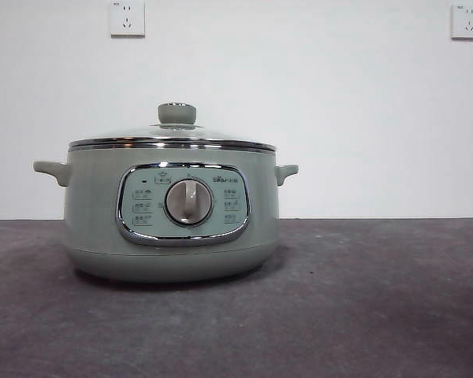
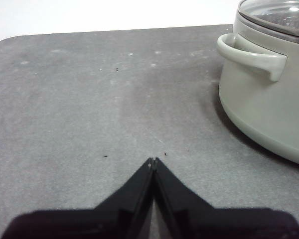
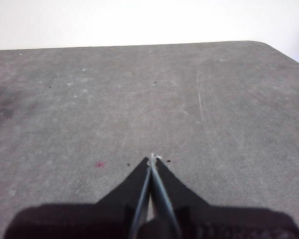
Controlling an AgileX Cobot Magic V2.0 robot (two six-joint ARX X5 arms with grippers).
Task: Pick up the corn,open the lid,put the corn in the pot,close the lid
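We are waiting, both the left gripper (image 2: 154, 160) and right gripper (image 3: 152, 158) pinched closed and empty, while the domed glass lid (image 1: 172, 134) is sitting on the sage-green electric pot (image 1: 171, 216) at the left gripper's two o'clock; with no corn showing anywhere, we judge finding it comes first.

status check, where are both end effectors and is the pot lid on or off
Left end effector shut, empty, over bare table beside the pot. Right end effector shut, empty. Lid on the pot. No corn in view.
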